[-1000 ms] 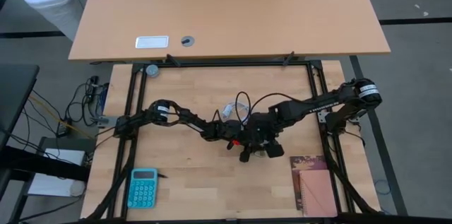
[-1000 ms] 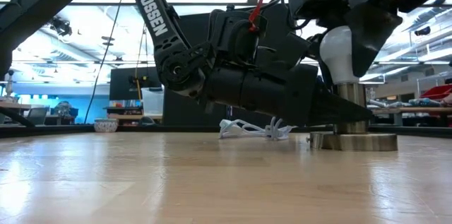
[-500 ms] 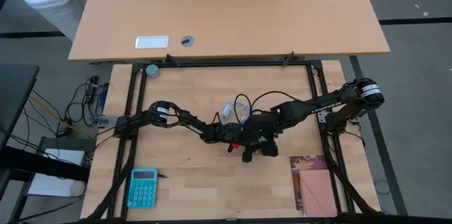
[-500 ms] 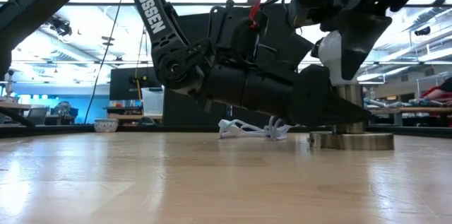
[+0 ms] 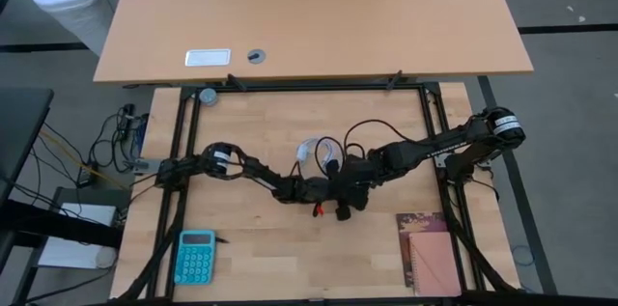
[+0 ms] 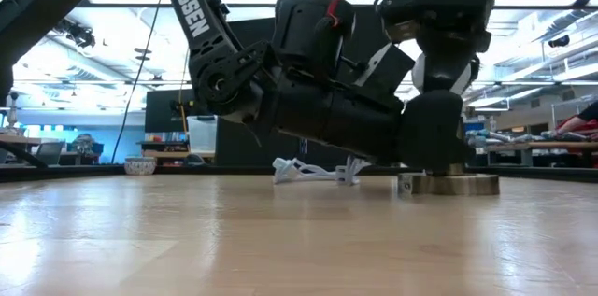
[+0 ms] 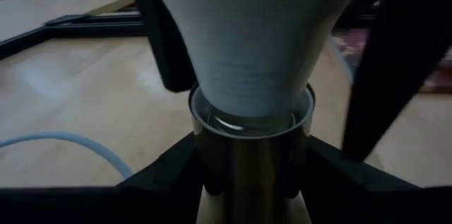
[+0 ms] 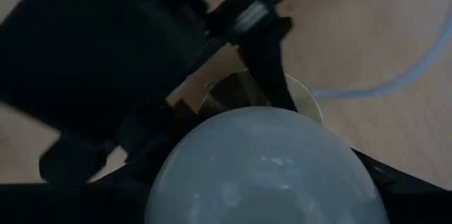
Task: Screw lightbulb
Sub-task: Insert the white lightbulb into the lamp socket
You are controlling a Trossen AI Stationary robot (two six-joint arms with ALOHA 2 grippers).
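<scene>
Bulb [image 7: 253,47] stands upright, its neck entering the socket [image 7: 251,157] collar; the socket's disc base sits on the table [image 6: 234,240].

Risk, judged: the bulb could cross-thread or jam if it goes in tilted. The socket could spin or slide with the bulb if the lower grip slips. The white cable [image 6: 308,170] lies just behind the socket and could snag an arm.

Left gripper [image 7: 251,181]: fingers partly spread, clamped on the socket barrel from both sides, just below the bulb's neck.

Right gripper [image 8: 265,174]: directly above the socket, fingers wide, clasping the bulb's globe.

Beyond the socket: a calculator [image 5: 196,257] and a notebook [image 5: 429,253], both well apart from it.
</scene>
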